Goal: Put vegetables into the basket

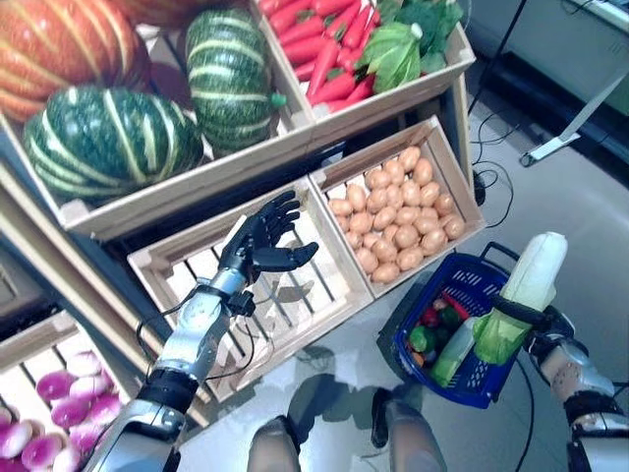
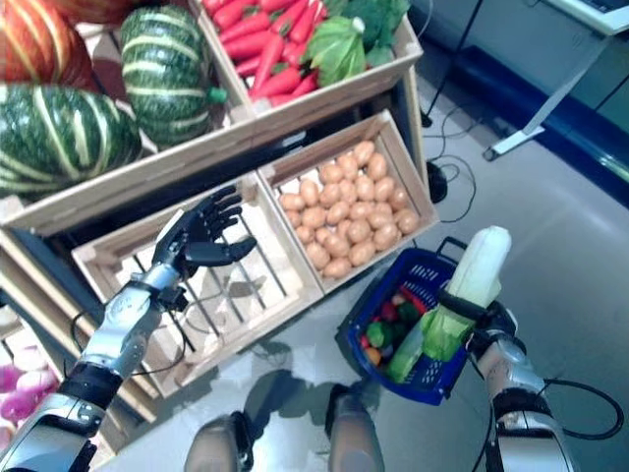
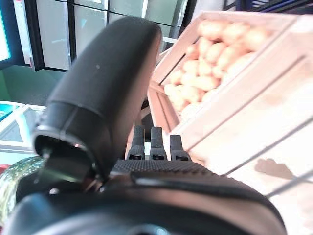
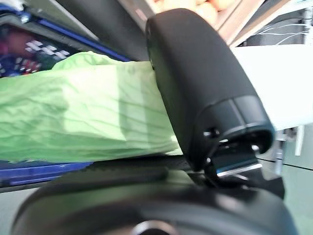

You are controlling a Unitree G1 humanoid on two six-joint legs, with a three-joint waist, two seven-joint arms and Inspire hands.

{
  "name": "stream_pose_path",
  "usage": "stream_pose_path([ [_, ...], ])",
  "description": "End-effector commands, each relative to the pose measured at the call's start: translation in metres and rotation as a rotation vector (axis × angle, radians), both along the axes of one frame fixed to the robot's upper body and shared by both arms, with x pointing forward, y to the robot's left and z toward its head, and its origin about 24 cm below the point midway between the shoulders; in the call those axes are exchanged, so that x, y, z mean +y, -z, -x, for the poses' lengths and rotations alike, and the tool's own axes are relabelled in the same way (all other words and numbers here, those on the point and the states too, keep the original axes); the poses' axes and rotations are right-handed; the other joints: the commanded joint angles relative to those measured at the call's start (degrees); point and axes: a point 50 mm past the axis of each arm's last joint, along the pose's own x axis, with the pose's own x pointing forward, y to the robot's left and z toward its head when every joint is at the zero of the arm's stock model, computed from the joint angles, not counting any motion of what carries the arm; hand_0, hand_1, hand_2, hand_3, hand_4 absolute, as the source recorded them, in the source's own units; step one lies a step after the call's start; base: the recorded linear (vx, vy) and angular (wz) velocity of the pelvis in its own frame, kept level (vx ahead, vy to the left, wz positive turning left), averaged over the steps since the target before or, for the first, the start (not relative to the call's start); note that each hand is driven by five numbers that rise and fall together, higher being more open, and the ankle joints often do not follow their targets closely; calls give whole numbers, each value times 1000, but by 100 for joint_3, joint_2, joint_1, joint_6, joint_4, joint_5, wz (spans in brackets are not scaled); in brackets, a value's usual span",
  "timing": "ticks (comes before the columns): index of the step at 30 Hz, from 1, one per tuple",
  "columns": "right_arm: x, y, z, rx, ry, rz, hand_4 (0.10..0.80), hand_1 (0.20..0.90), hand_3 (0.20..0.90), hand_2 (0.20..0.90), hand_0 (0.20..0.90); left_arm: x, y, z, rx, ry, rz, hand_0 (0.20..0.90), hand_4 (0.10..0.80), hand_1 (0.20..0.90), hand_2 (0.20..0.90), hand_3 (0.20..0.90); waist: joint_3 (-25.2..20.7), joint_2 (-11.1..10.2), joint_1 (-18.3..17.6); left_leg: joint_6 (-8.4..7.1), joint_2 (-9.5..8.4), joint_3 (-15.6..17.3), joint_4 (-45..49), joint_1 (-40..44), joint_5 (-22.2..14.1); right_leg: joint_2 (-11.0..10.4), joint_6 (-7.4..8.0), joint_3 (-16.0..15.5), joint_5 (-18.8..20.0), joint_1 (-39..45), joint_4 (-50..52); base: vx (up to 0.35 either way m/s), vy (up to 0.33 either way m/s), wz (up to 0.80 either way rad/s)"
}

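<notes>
My right hand (image 1: pixel 543 324) is shut on a long cabbage with a white stalk end and green leaves (image 1: pixel 523 295), held upright at the right rim of the blue basket (image 1: pixel 447 295). In the right wrist view the thumb (image 4: pixel 205 83) curls over the green leaves (image 4: pixel 78 112). The basket stands on the floor below the stand and holds red and green vegetables (image 1: pixel 432 329). My left hand (image 1: pixel 263 239) is open and empty, fingers spread, above the slatted wooden crate (image 1: pixel 172 261) on the lower shelf. It also shows in the left wrist view (image 3: pixel 98 98).
A wooden stand (image 1: pixel 197 187) with several crates fills the left and the middle. A crate of potatoes (image 1: pixel 398 211) sits just behind the basket. Cables (image 1: pixel 496 187) and a metal frame foot (image 1: pixel 570 128) lie on the grey floor at the right.
</notes>
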Motion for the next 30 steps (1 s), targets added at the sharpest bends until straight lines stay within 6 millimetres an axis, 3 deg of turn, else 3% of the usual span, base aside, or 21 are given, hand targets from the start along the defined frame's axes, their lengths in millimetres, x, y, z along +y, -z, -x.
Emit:
stream_pose_path([
  [1, -30, -43, -10, -148, 84, 91, 400, 300, 300, 300, 300, -14, -55, -9, -245, 56, 63, 900, 800, 900, 900, 900, -48, 14, 69, 165, -229, -22, 592, -587, -60, -92, -503, -79, -431, -19, 1000, -163, 49, 15],
  [4, -37, -53, -14, -141, 123, 87, 400, 300, 300, 300, 300, -17, -69, -12, -280, 83, 80, 900, 800, 900, 900, 900, 126, 68, 80, 231, -215, -18, 1212, -1002, -322, -232, -532, -52, -654, -484, 1633, -114, 14, 7],
  [8, -41, -59, -17, -146, 152, 69, 400, 300, 300, 300, 300, -22, -82, -15, -311, 95, 109, 900, 800, 900, 900, 900, 299, 134, 71, 202, -186, -91, 1992, -1518, -587, -320, -549, 7, -879, -966, 2268, -60, 0, 12],
  [9, -41, -61, -18, -136, 154, 76, 400, 300, 300, 300, 300, -22, -84, -16, -317, 102, 105, 900, 800, 900, 900, 900, 341, 162, 78, 165, -185, -142, 2287, -1609, -841, -332, -498, 52, -1106, -1062, 2550, 7, -9, 13],
  [19, -34, -64, -29, -92, 173, 53, 400, 300, 300, 300, 300, -24, -97, -15, -384, 120, 172, 900, 800, 900, 900, 900, 639, 354, 76, 126, -268, -353, 3639, -2820, -1244, -430, -476, 226, -1484, -2375, 4051, -59, -3, 9],
  [20, -35, -66, -29, -90, 195, 53, 615, 622, 622, 622, 622, -26, -99, -15, -388, 128, 171, 900, 800, 900, 900, 900, 652, 371, 63, 130, -278, -358, 3717, -2901, -1267, -433, -473, 241, -1506, -2477, 4157, -81, 5, 10],
  [21, -35, -68, -30, -95, 202, 41, 800, 900, 900, 900, 900, -27, -100, -15, -391, 137, 174, 900, 800, 900, 900, 900, 664, 389, 53, 129, -288, -374, 3806, -2986, -1289, -435, -454, 257, -1517, -2583, 4265, -88, 1, 10],
  [30, -34, -63, -28, -115, 256, 0, 800, 900, 900, 900, 900, -32, -105, -17, -387, 165, 169, 900, 800, 900, 900, 900, 625, 356, 66, 113, -399, -533, 3987, -3180, -1361, -357, -358, 297, -1510, -2825, 4446, -30, -1, 5],
])
